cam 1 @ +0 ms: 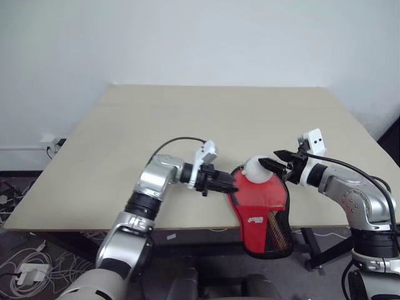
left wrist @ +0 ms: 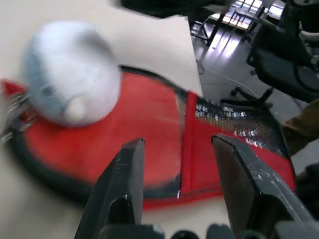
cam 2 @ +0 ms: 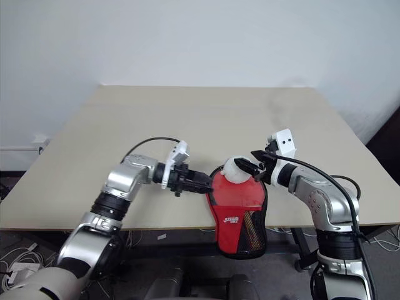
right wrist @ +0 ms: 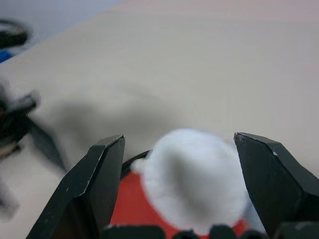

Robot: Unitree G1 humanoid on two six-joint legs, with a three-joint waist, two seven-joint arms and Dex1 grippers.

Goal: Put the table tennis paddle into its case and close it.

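Observation:
The case (cam 1: 256, 200), red with a white logo and a black mesh panel, lies at the table's front edge, and its lower part hangs over that edge. A white fluffy pompom (cam 1: 257, 169) sits at its upper end. The paddle's red blade shows in the upper part of the case, and a brownish strip behind the mesh (cam 1: 274, 230) may be its handle. My left gripper (cam 1: 230, 185) is at the case's left rim. Its fingers (left wrist: 124, 179) stand apart, and the red face shows through the gap. To the right of the pompom, my right gripper (cam 1: 270, 159) stands wide open, and the pompom (right wrist: 194, 174) lies just beyond its fingertips.
The beige table (cam 1: 187, 125) stretches back to a white wall. Its front edge (cam 1: 94, 228) runs just below both arms. Cables and a power adapter (cam 1: 25, 269) lie on the floor at the left.

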